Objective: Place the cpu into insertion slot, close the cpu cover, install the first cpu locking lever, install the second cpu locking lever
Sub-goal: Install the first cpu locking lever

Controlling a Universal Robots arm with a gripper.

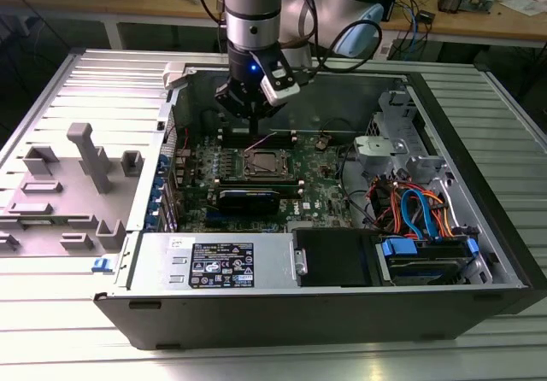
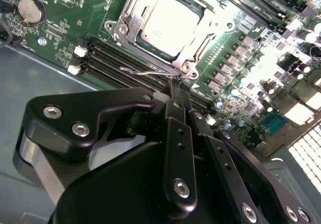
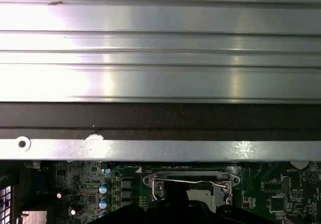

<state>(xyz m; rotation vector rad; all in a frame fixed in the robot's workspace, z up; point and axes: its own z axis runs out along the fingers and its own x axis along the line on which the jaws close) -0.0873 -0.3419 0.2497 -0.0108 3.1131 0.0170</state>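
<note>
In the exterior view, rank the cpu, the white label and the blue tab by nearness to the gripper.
1. cpu, right beside the gripper.
2. white label, toward the camera.
3. blue tab, farther toward the exterior view's left.

In the exterior view, the top edge of the picture cuts off the arm (image 1: pixel 253 14). The claw (image 1: pixel 253 125) is dark against the dark case (image 1: pixel 342 90), so its tip is hard to make out. The cpu (image 1: pixel 261 163) is too small there to tell how it sits. In the first wrist view, the picture's edge cuts the slot (image 3: pixel 190 186), and the claw's black body hides part of it. In the second wrist view, glare washes out the cpu top, and the claw hides one end of the lever (image 2: pixel 145 72).
</note>
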